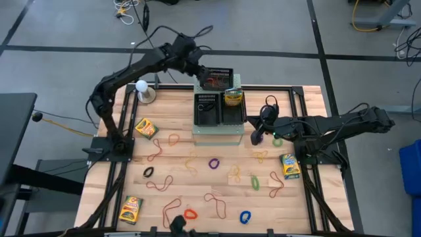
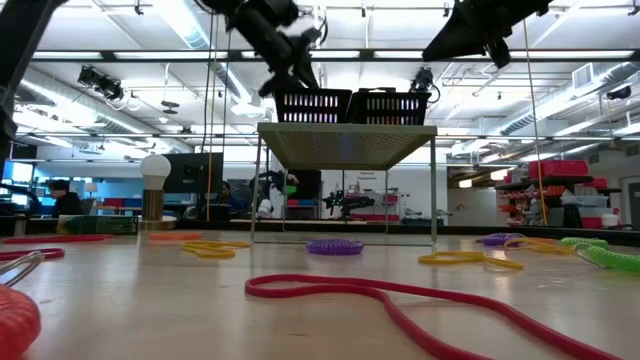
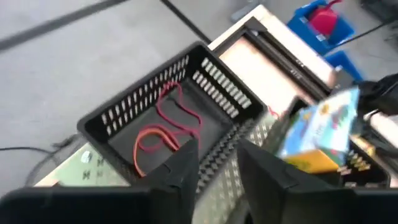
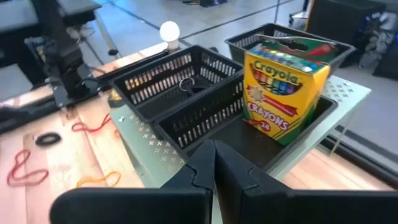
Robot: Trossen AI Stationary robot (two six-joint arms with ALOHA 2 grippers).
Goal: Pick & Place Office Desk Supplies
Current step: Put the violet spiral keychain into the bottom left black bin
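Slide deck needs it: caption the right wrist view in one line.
Shut right end effector faces a Crayola crayon box standing in a black mesh tray.

In the left wrist view the crayon box is blurred; the table's near edge is cut off.

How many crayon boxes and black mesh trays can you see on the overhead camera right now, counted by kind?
Crayon boxes: 4 (three on the table, one in a tray)
Black mesh trays: 3
Total: 7
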